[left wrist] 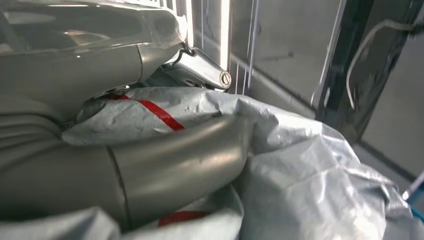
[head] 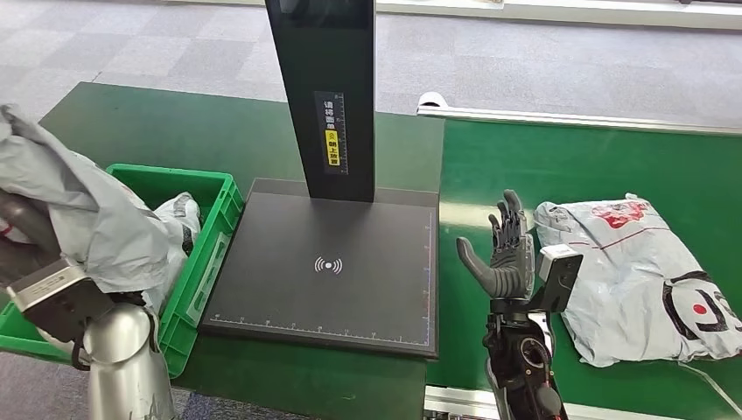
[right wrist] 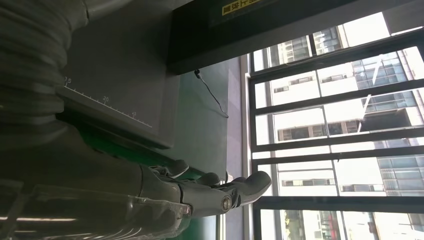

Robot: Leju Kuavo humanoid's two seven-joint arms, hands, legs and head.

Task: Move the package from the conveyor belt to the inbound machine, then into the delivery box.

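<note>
Green belt and table fill the head view: the left hand [head: 52,293] holds a grey package [head: 87,210] above the delivery box [head: 214,236]. Left wrist view: thumb pressing that package [left wrist: 300,165]. Right wrist view: right hand [right wrist: 215,192] spread, empty.

Crate [head: 210,229] at the table's [head: 157,122] left edge, scanner pad [head: 324,267] beside it, parcel [head: 630,276] on the belt [head: 560,157] right
</note>
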